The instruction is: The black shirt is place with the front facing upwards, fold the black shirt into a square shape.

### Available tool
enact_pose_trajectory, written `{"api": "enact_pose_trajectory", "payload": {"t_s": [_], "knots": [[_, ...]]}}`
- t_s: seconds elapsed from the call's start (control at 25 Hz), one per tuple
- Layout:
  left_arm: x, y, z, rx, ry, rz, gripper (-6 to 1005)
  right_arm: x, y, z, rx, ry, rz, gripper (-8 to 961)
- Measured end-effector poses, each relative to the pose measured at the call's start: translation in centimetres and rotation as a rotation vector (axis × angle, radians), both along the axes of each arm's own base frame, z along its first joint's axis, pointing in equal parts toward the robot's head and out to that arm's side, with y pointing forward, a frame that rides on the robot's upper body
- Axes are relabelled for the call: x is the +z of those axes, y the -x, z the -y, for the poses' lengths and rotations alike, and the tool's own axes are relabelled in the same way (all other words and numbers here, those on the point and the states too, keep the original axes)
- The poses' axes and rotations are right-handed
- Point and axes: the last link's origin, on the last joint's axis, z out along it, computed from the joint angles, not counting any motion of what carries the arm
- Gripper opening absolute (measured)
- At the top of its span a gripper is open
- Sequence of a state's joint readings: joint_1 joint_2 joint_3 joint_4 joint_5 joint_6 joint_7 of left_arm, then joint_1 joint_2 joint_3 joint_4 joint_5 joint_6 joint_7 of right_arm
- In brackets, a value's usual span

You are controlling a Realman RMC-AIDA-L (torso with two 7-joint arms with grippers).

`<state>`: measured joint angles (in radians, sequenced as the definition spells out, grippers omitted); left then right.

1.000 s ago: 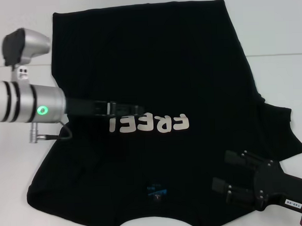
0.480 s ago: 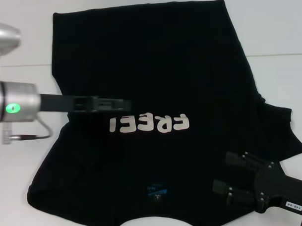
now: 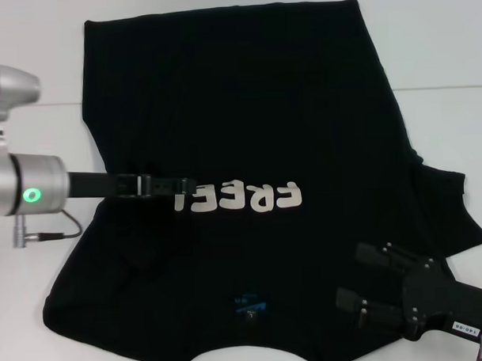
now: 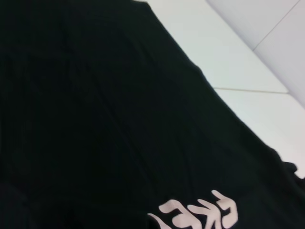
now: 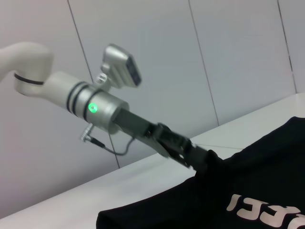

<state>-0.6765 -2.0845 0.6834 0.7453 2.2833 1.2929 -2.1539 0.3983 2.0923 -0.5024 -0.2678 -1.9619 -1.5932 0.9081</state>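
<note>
Head view: black shirt [image 3: 246,109] soft, limp, best pinched at a hem; left gripper [image 3: 182,185] jaws unreadable, right gripper [image 3: 363,283] jaws parted, empty.

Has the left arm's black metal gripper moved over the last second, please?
Yes. The left gripper has drawn back toward the robot's left, away from the white FREE letters on the black shirt.

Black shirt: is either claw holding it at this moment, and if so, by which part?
It cannot be told for the left claw, low over the black shirt beside its lettering. The right claw is open above the shirt's near right part, holding nothing.
</note>
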Motion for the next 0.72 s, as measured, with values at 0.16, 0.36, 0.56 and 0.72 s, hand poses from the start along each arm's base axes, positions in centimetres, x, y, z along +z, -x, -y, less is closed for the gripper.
{"api": "enact_pose_trajectory", "payload": {"t_s": [0.16,0.36,0.56,0.72], "knots": [[-1.4,-0.3,-0.6,-0.016,-0.021,-0.038,876,0.0,-0.1,0.2,-0.004,0.002,-0.003,900],[-2.3,-1.0,-1.3,-0.046,-0.053,-0.050,876,-0.2,-0.1,0.4,-0.009,0.006,-0.008,900],[-3.8,-2.1,-1.6,-0.080,-0.034,-0.053,877,-0.2,-0.1,0.4,-0.009,0.006,-0.008,899],[-4.3,-2.1,-1.9,-0.079,-0.054,-0.079,877,-0.2,-0.1,0.5,-0.010,0.006,-0.008,899]]}}
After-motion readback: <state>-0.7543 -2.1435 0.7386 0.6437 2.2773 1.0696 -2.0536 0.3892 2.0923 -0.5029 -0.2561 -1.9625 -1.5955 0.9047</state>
